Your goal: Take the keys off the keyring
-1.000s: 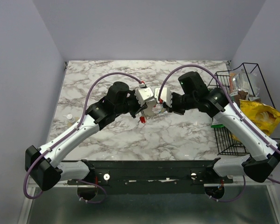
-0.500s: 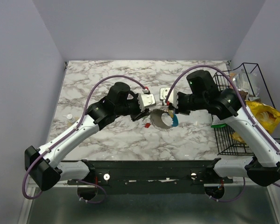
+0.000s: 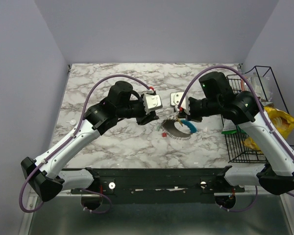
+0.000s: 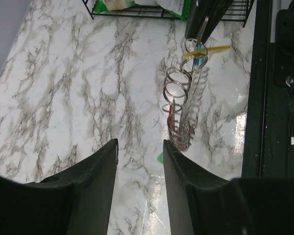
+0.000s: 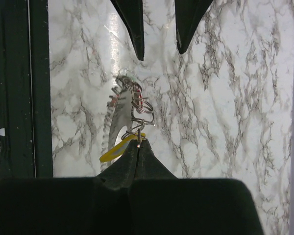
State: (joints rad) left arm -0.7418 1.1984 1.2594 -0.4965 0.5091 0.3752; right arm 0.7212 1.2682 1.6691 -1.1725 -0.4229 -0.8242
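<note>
Right wrist: keyring (image 5: 113,122) between gripper (image 5: 138,143) tips

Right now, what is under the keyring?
The marble table shows around the keyring, which hangs from the shut right gripper. A small green piece lies near its lower end. The spot straight beneath the loop is covered; I cannot tell more.

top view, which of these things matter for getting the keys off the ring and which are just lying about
Part of the job: keyring; keys; right end effector, pinched shut on the keyring; left end effector, open, holding nothing.

Just lying about: wire basket at the table's right edge; yellow snack bag in it.
</note>
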